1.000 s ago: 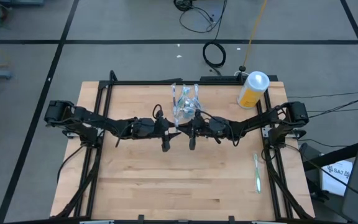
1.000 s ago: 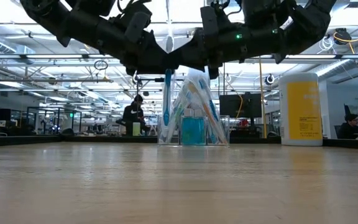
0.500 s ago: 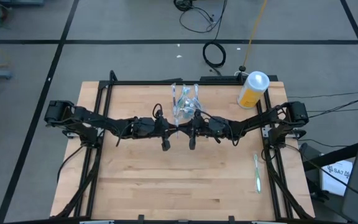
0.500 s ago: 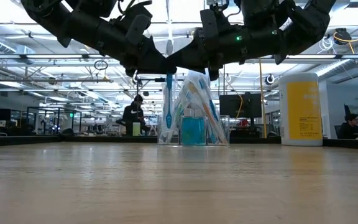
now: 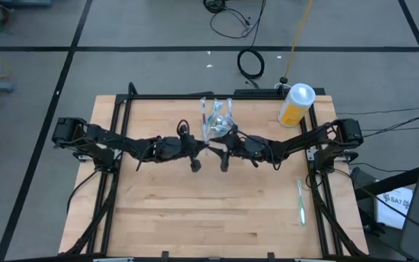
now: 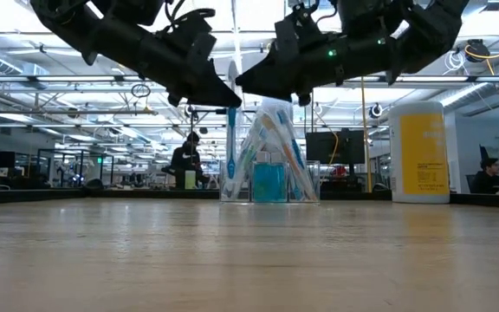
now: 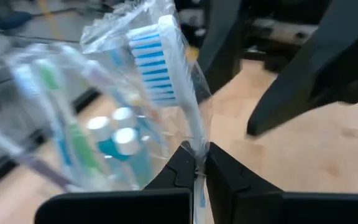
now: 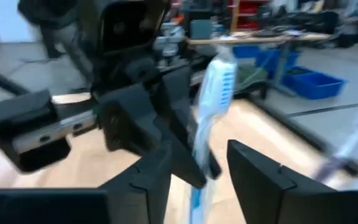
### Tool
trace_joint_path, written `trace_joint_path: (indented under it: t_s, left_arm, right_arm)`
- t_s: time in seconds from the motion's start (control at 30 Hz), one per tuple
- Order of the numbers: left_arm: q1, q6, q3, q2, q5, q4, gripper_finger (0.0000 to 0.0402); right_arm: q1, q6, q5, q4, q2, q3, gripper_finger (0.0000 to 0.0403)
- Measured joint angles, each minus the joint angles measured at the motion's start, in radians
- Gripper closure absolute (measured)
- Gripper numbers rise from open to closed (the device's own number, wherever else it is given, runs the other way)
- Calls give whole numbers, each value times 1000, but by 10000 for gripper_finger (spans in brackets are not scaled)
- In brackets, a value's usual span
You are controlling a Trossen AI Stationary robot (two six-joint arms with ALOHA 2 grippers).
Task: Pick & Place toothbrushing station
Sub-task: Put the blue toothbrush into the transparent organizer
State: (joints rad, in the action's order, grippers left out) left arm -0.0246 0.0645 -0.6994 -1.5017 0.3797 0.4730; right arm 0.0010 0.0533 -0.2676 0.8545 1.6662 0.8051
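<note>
We see a wrapped toothbrush [image 6: 231,113] hanging upright at centre frame in the low view, long axis vertical, head up, just in front of the clear cup [image 6: 269,178] of brushes and teal tubes [image 6: 268,184]. The left claw [image 7: 196,163] is clenched on its handle, and the right claw [image 8: 194,163] stands released, fingers either side of the brush without pinching. We judge the left arm now carries it, and the cup lies just beyond both claws toward the upper middle of the high view, so the drop is a short reach that way.

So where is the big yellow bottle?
In the high view the yellow bottle stands at the table's far right corner, to the right of the clear plastic cup of toothbrushes, apart from both arms.
</note>
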Motion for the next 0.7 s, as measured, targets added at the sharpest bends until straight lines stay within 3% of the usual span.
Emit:
trace_joint_path:
  t_s: [0.2, 0.43, 0.7]
  left_arm:
    - [54, 0, 0, 0, 76, 4, 381]
    - [104, -18, 0, 48, 64, 105, 390]
    - [195, -38, 0, 73, 92, 179, 392]
  right_arm:
    - [0, -20, -84, -196, -104, 0, 232]
    - [0, 34, -97, -471, -233, 0, 228]
    - [0, 39, -95, -467, -259, 0, 232]
